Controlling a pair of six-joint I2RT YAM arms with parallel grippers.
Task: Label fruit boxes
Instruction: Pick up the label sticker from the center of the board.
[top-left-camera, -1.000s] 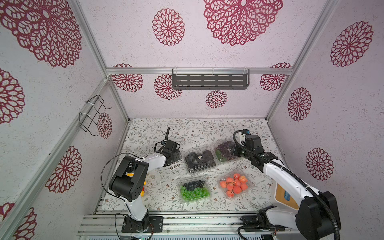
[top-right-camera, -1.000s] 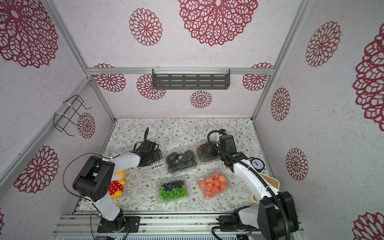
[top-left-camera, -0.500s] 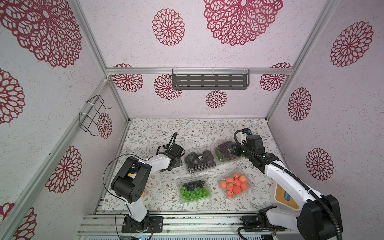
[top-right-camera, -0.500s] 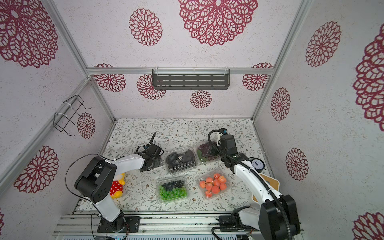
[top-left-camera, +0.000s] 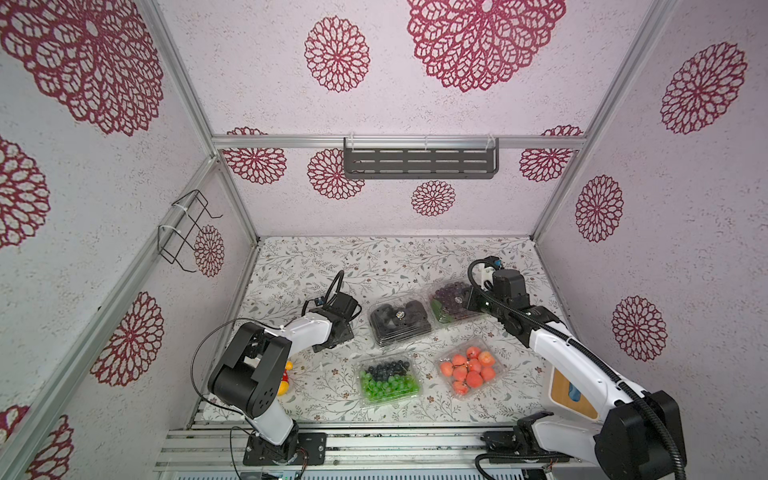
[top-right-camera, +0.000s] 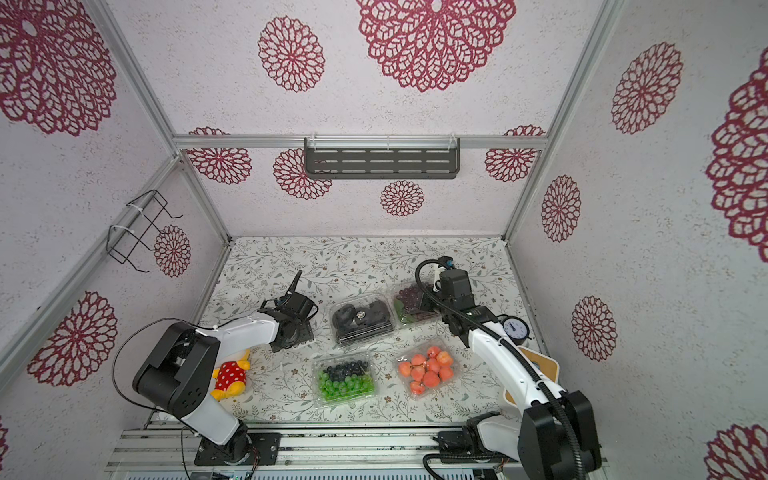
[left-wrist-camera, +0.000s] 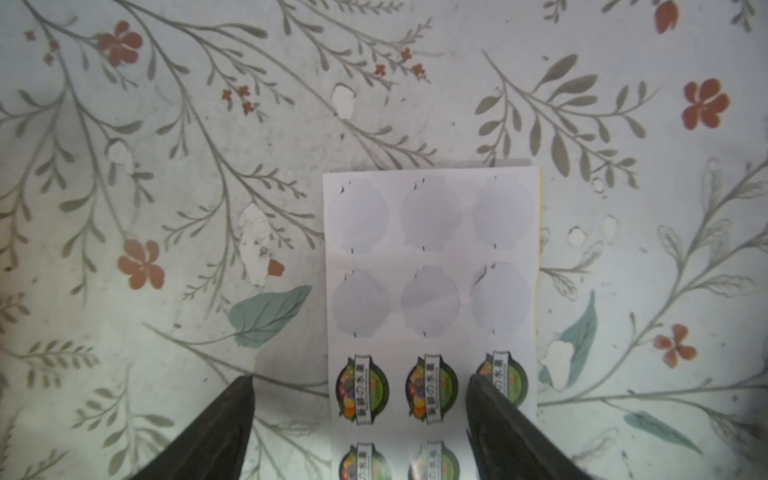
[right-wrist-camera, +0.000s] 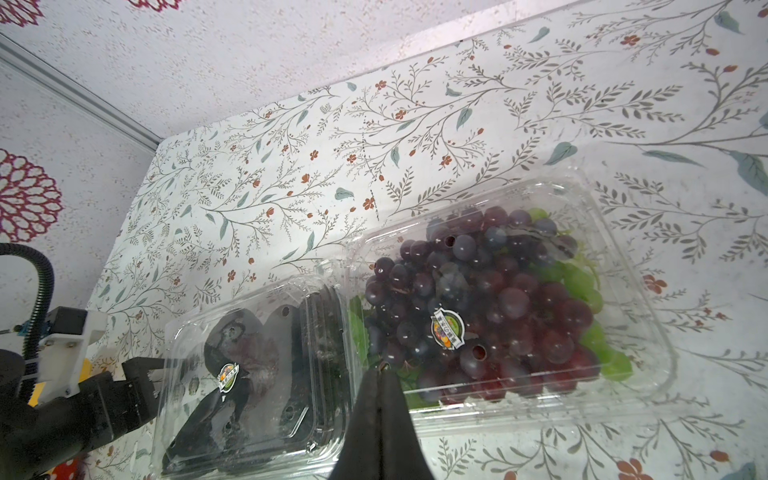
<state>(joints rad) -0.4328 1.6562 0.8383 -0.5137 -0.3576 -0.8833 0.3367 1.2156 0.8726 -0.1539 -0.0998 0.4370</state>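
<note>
Status: left gripper (left-wrist-camera: 359, 380) hangs directly over the sticker sheet (left-wrist-camera: 432, 257), jaws wide apart and holding nothing. One finger (left-wrist-camera: 224, 424) is off the sheet over bare table (left-wrist-camera: 124, 166); the other overlaps the outer printed sticker. That placement makes sense: the two rows beyond the fingers are blank outlines, so the nearest usable stickers sit right under the fingertips.

Right gripper (right-wrist-camera: 382, 368) has its jaws pressed together, with nothing visibly between them. Its tip hangs well above the near rim of the dark purple grape box (right-wrist-camera: 498, 299), not touching it.

The grape box and the black fruit box (right-wrist-camera: 257, 365) sit just beside each other at the far side, and each has a round sticker on its lid. The green-and-blue box (top-left-camera: 388, 378) and the orange-red box (top-left-camera: 467, 372) sit nearer the arm bases. No label is visible on either, so the task is likely about half done.
</note>
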